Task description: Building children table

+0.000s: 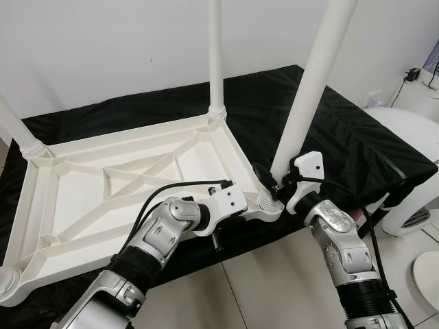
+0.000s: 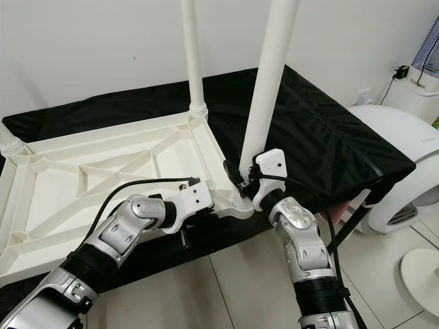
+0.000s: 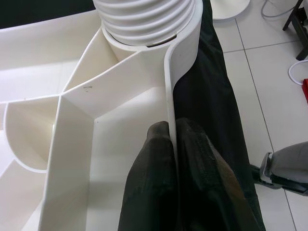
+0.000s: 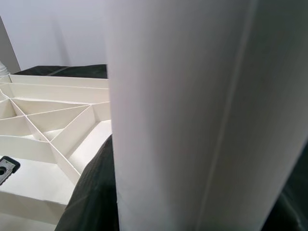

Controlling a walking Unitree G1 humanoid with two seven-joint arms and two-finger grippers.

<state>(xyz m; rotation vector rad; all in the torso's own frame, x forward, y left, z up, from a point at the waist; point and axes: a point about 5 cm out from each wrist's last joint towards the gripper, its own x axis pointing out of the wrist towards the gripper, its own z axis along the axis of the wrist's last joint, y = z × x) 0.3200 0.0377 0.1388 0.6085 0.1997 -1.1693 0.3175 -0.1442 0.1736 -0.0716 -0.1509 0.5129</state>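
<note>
The left gripper (image 3: 171, 144) pinches the thin side wall of the upside-down white tabletop (image 1: 116, 185) near its front right corner, likely steadying it, while the right gripper (image 1: 274, 184) clasps the white leg (image 1: 312, 89) just above that corner's threaded socket, probably to screw it in. The ribbed tabletop lies on a black-draped platform (image 1: 357, 147); other legs already stand at its corners.

The left claw (image 3: 172, 159) pinches the thin white rim of the upturned tabletop (image 3: 169, 86), one black finger (image 3: 151, 178) inside the rim, the other outside against the black cloth (image 3: 211, 96). Just beyond, a ribbed leg base (image 3: 144, 19) sits in the corner socket. Tiled floor (image 3: 269, 86) lies beside.
</note>
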